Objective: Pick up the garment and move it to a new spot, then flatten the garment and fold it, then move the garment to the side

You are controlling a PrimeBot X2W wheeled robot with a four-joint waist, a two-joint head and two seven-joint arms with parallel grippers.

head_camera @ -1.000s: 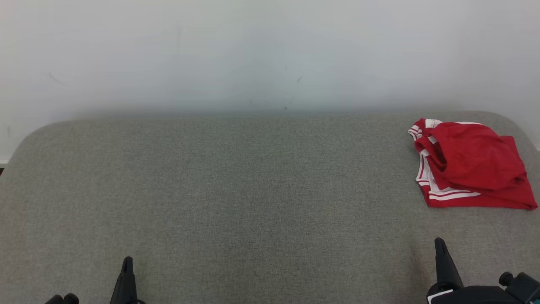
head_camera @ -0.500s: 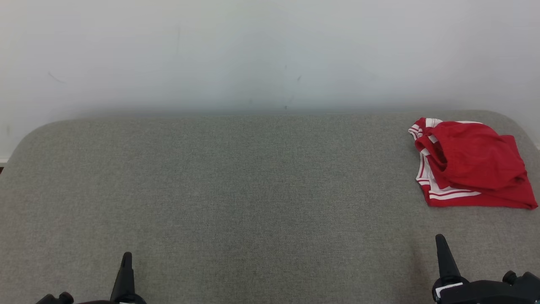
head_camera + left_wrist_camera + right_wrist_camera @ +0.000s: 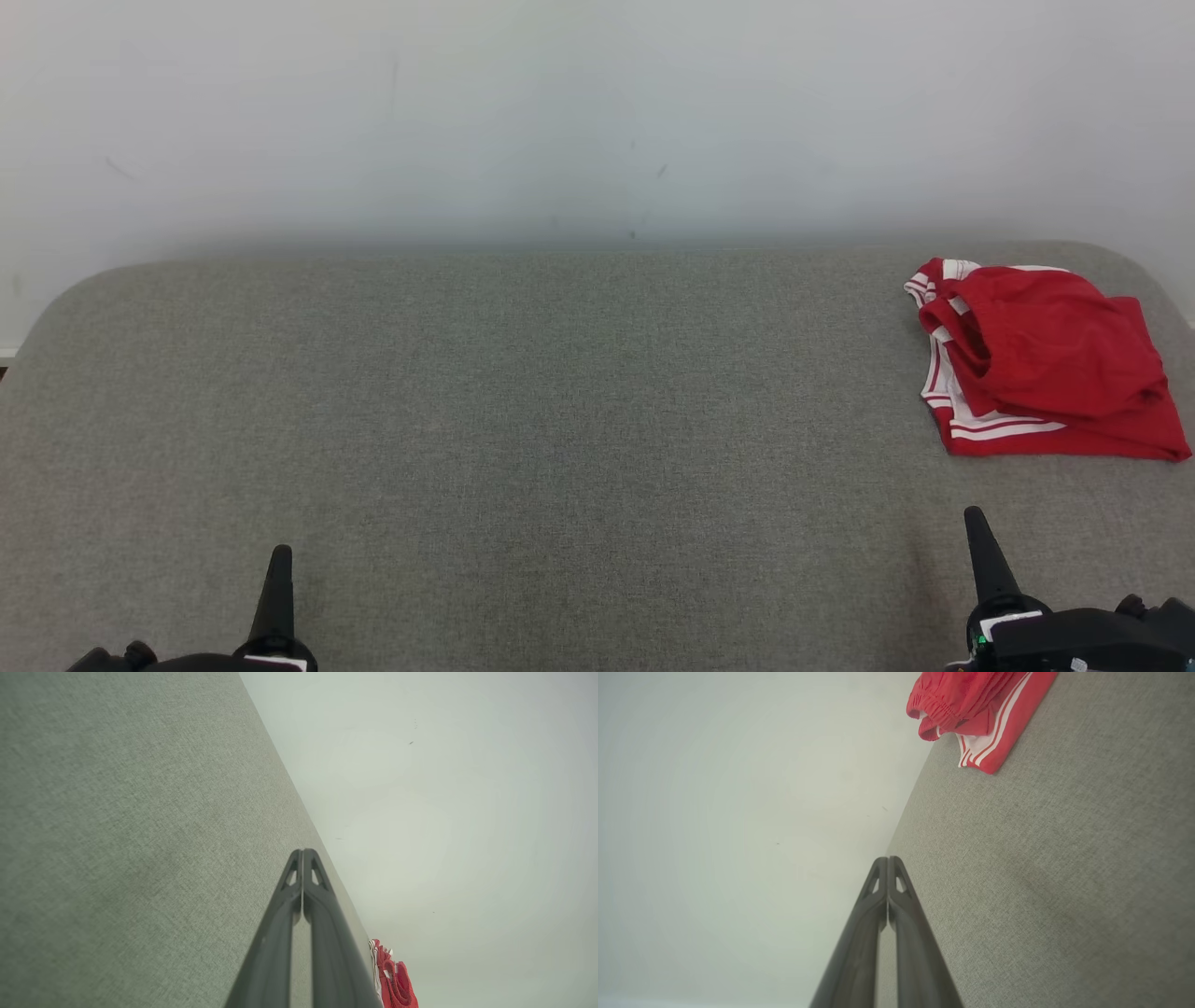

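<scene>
The garment point(image 3: 1046, 364), red shorts with white side stripes, lies bunched at the far right of the grey fabric surface point(image 3: 560, 420). It also appears in the right wrist view as the garment point(image 3: 971, 709) and at the bottom of the left wrist view as the garment point(image 3: 395, 980). My left gripper point(image 3: 278, 560) sits low at the bottom left, shut and holding nothing, fingertips touching point(image 3: 302, 851). My right gripper point(image 3: 976, 523) is at the bottom right, a short way in front of the garment, also shut and holding nothing point(image 3: 888, 859).
A pale wall point(image 3: 597, 112) rises directly behind the surface's far edge. The surface has rounded far corners, and the garment lies close to its right edge.
Both grippers have edged a little forward, up the head view, staying shut. The garment has not moved.
</scene>
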